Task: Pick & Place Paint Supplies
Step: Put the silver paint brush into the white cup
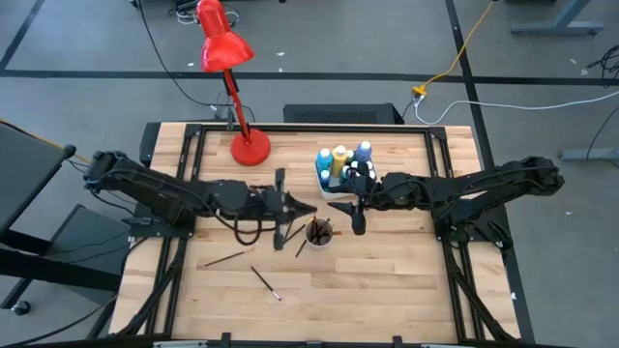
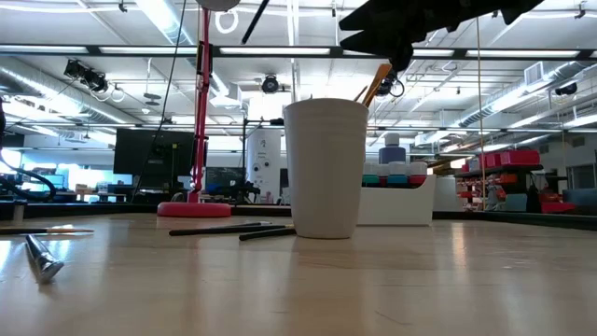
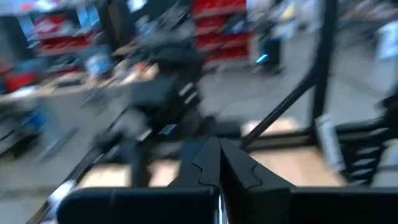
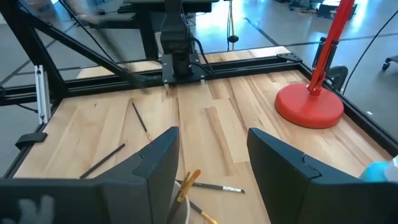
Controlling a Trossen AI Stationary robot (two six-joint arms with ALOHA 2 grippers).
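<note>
A white cup stands on the table with brushes in it. My left gripper hovers just left of the cup, shut on a dark brush. My right gripper is open, above the cup's right side, touching nothing. Paint bottles stand in a white tray beyond the cup. Loose brushes lie flat on the table. My left gripper pinches the dark brush between its two shut fingers. The brush lies across the fingers and is lifted clear of the table. Which part of the handle is held, I cannot tell.
A red desk lamp has its base on the far side of the table, left of the tray. Another brush lies beside the cup. Bare wood lies toward the near edge.
</note>
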